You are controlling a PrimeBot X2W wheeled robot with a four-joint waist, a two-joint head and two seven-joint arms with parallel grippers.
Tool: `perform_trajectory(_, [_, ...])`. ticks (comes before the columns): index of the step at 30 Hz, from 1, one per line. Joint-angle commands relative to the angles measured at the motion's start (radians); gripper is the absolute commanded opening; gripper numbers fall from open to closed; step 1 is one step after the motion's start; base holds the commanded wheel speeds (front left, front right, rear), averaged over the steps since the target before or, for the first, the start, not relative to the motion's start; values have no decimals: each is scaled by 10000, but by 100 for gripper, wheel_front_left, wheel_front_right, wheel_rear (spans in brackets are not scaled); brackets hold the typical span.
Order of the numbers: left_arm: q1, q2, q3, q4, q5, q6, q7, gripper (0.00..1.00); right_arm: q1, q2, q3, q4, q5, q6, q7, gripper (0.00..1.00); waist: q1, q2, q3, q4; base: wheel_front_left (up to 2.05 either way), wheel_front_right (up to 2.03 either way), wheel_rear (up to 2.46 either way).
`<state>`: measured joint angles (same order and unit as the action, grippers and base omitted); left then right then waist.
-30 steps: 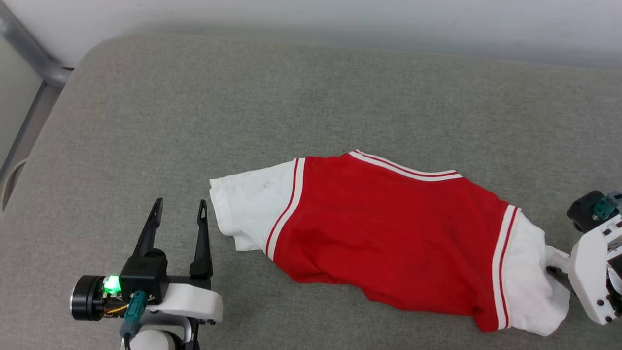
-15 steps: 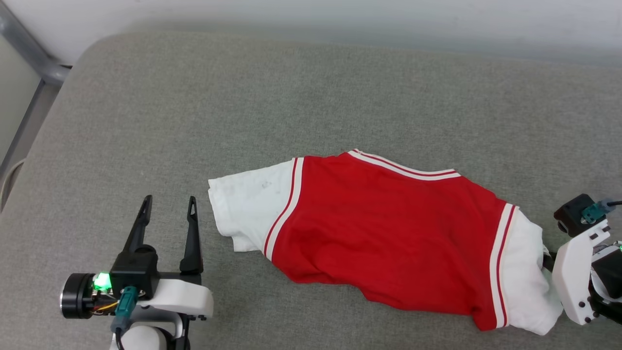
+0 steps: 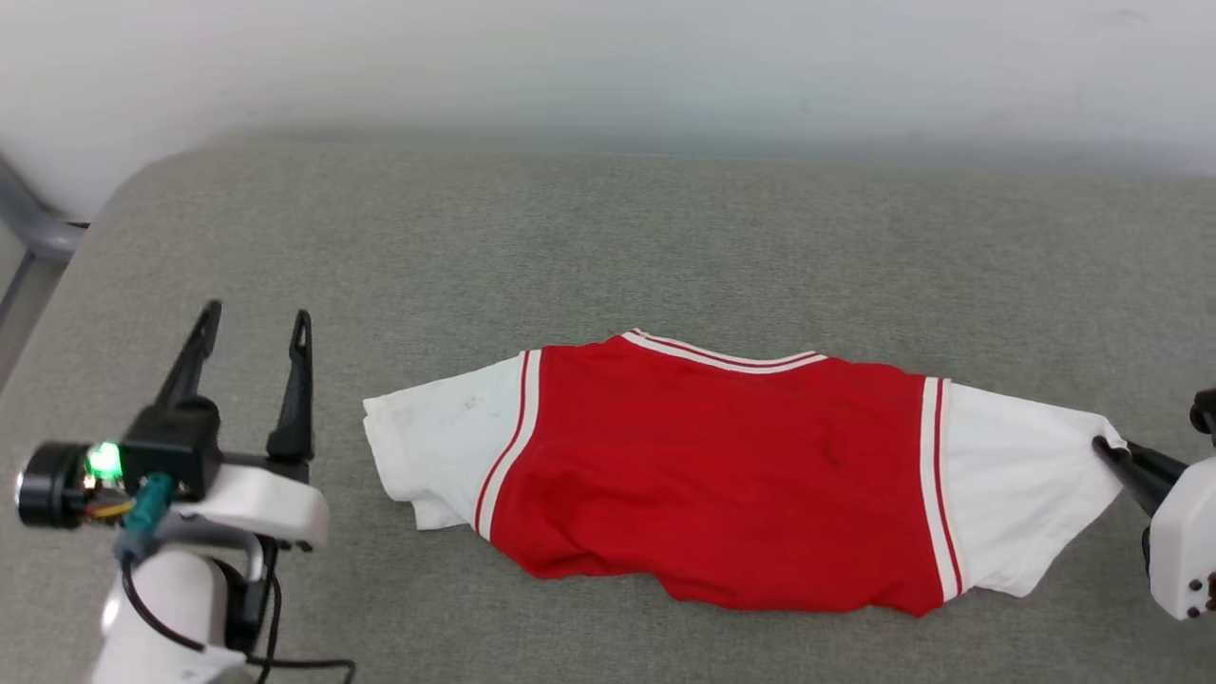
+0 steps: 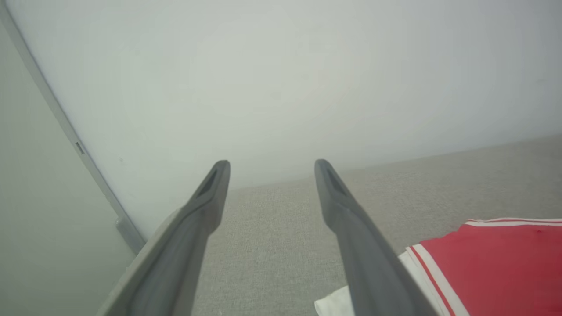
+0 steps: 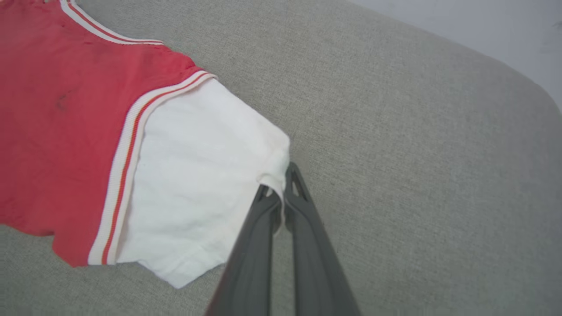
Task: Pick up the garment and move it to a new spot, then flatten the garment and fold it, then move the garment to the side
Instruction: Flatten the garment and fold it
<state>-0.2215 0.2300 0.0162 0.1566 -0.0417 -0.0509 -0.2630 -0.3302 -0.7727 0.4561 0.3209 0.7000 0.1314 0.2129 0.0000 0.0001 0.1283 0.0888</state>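
Evidently the garment (image 3: 722, 475) is soft and limp: the right claw (image 3: 1105, 448) pinches one sleeve hem (image 5: 275, 174); the wide, empty left claw (image 3: 256, 318) should take the other sleeve (image 3: 437, 446).

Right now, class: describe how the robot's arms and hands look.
The left hand has two long, dark, tapering fingers on a black block, with a white bracket, green light, teal plug, black cable and pale forearm. The right hand has similar dark slotted fingers and a white housing.
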Motion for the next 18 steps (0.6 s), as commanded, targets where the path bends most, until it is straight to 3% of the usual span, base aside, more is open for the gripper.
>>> perform_trajectory(1, [-403,229,5,219,-77,-189,-24,100,292,148,-244,-188,-158,-15,-89,0,0,-1,-16,-185,0,0,0])
perform_trajectory(5, [-1474,871,-238,764,-327,-566,308,100,778,462,-791,-688,-550,-16,6,0,0,-1,97,-438,0,0,0])
perform_trajectory(9, [-2597,1619,-921,1264,-869,-758,1561,100,1078,775,-1215,-1156,-939,-16,193,0,0,-1,324,-643,0,0,0])
perform_trajectory(18, [-4644,3868,-4362,1535,-4721,-776,6741,100,1265,1192,-1939,-1910,-1520,-14,604,0,0,-1,1004,-911,0,0,0])
